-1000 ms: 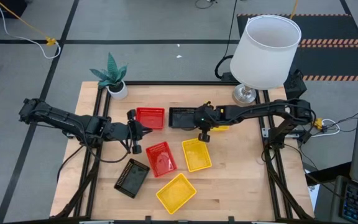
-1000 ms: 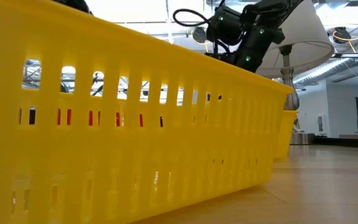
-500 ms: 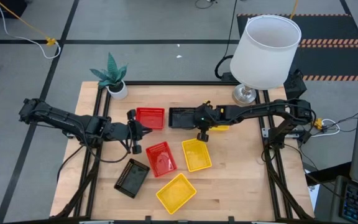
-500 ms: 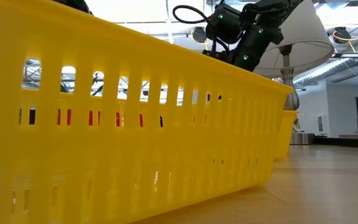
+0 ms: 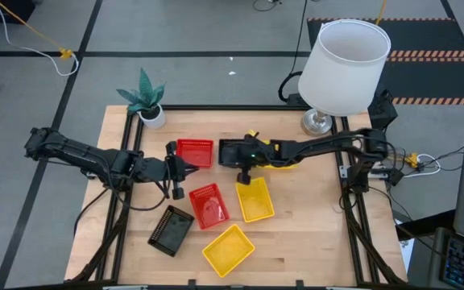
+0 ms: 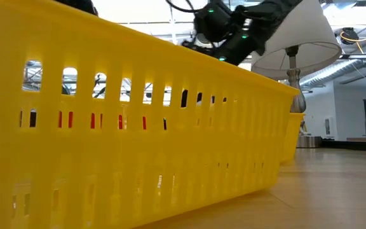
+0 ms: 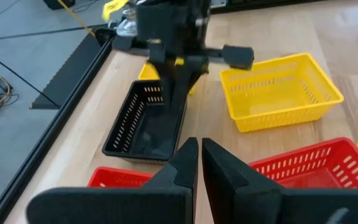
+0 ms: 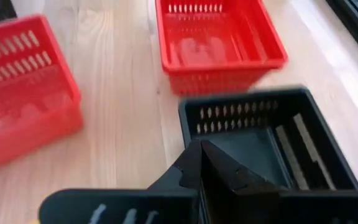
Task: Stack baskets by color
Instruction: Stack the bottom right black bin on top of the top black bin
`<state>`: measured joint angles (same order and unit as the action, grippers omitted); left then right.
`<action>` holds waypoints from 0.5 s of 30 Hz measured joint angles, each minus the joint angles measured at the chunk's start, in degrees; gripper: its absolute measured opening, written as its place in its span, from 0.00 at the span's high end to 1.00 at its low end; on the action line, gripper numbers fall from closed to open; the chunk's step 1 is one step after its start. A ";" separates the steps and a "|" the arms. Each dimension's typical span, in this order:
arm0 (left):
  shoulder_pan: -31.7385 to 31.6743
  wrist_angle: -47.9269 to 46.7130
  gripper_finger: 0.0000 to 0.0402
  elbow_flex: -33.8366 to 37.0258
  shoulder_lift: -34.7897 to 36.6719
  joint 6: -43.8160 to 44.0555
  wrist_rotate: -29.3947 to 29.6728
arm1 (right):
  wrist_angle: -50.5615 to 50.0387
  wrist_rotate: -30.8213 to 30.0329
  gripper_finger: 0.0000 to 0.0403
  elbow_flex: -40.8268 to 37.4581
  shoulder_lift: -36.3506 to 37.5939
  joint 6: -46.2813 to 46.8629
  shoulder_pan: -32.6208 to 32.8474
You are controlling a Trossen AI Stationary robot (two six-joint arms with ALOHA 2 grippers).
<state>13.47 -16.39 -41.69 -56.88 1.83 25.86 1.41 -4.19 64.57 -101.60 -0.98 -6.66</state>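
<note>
Your right hand [image 5: 244, 171], fingers pressed together and holding nothing, hangs over the near wall of the black basket [image 5: 234, 152], with a red basket [image 5: 194, 151] just beyond it. Lower it shut and you will probably shove the basket across the desk [image 5: 312, 234] rather than grip it. A second earlier it sat closer to the lamp. Your left hand [image 7: 199, 163], nearly shut and seemingly empty, waits beside the red basket.
</note>
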 joint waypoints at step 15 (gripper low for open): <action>0.00 -0.54 0.94 0.00 0.01 -0.31 -0.37 | -6.38 1.23 1.00 12.95 -13.75 -0.50 -0.39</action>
<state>13.47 -16.92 -41.69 -56.88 1.52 25.50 -4.97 -2.96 77.52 -115.35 -1.47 -7.05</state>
